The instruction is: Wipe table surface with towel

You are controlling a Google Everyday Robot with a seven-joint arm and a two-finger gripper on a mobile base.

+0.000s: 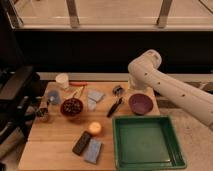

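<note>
Towel (pixel 95 95) near back edge; jaws raised, off to its right

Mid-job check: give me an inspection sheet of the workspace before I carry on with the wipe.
Surface: wooden table, crowded; bare wood mostly at front left.
Job's things: grey-blue towel lying at centre rear, not held.
Clutter: green tray, purple bowl, dark filled bowl, white cup, black utensil, orange object.
Grippers: pincer at the table's far edge, raised behind purple bowl.
Cables: nothing seen.
Surroundings: black chair at left; window frame behind.
</note>
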